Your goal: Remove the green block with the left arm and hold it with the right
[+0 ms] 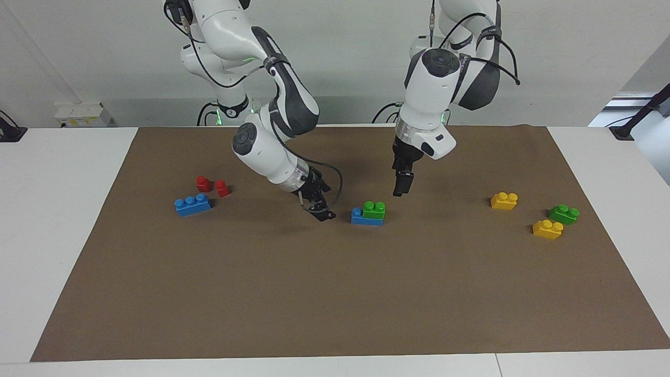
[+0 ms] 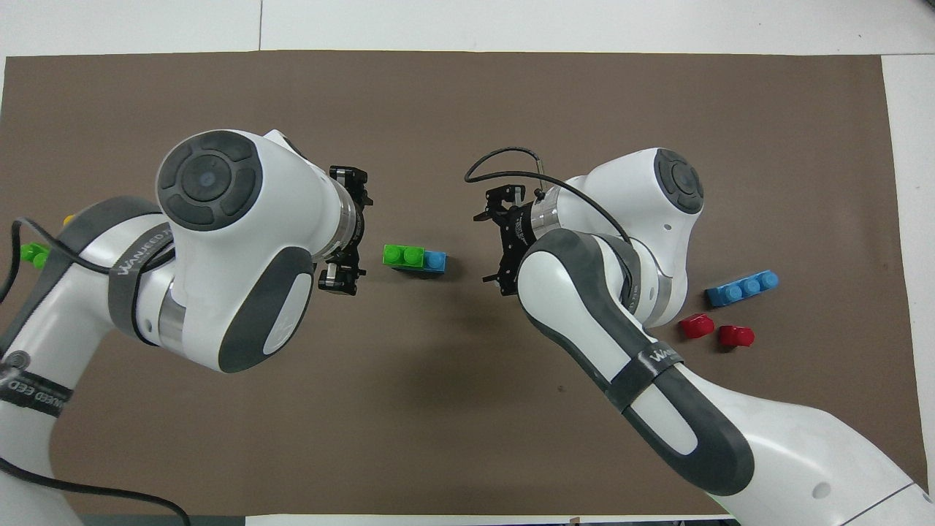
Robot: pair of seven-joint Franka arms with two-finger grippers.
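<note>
From the facing view, the green block [image 1: 374, 210] sits on a blue block [image 1: 366, 218] in the middle of the brown mat [image 1: 335, 293]. The right gripper [image 1: 322, 213] is low beside the blue block. The left gripper [image 1: 400, 188] hangs just beside the green one.

From the overhead view, both grippers are spread wide and hold nothing. The green block [image 2: 403, 256] looks light, hard and smooth. I think its flat sides are best to pinch.

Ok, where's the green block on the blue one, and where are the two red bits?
green block [image 1: 374, 210]: facing view, its front face below the studs.
blue brick [image 1: 366, 220]: facing view, its front face under the green block.
red pieces [image 2: 696, 326]: overhead view, middle of the one nearer the blue three-stud brick.
</note>
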